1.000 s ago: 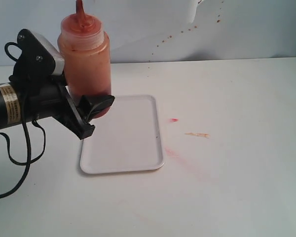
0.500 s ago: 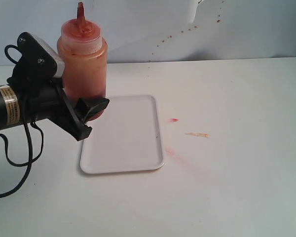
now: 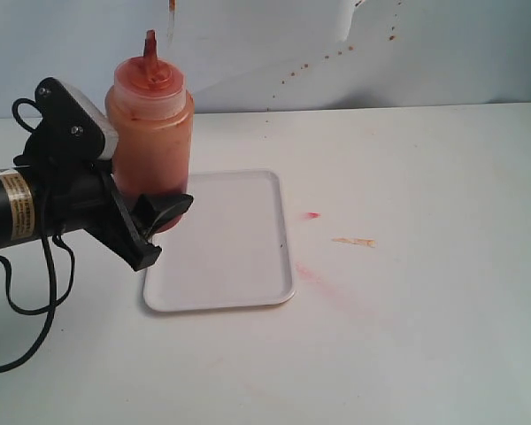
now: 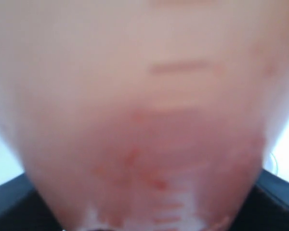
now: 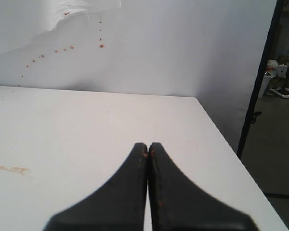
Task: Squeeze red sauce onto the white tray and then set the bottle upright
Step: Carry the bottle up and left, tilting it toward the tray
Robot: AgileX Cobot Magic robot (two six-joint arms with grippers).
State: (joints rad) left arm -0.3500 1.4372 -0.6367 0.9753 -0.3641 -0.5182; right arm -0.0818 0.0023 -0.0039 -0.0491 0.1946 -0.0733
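At the white tray's (image 3: pixel 239 266) far left corner, the left gripper (image 3: pixel 165 221) reaches in from beyond the tray's left edge. Its black jaws are clamped low on the bottle (image 3: pixel 150 133), near the base. The bottle stands upright with its red nozzle (image 3: pixel 150 49) pointing up. The exterior view does not show whether its base rests on that corner or hangs just above it. In the left wrist view the bottle (image 4: pixel 144 120) fills the picture as a pink-orange blur. No red sauce shows on the tray, so the squeezing looks yet to be done. The grip sits low on a tall, soft bottle, so tipping it could let it swing or slip out of the jaws. A hard pinch while it is upright could spurt sauce past the tray. If the bottle is released on the raised rim, it may topple. To the right of the tray, the table (image 3: pixel 425 336) carries a red spot (image 3: pixel 311 215), a pale streak (image 3: pixel 354 241) and a faint pink smear (image 3: pixel 308 274), so stray sauce is a real risk here. The right gripper (image 5: pixel 149 150) appears only in its own wrist view, with its jaws closed on nothing over bare table. Its place is off to the right of the tray.
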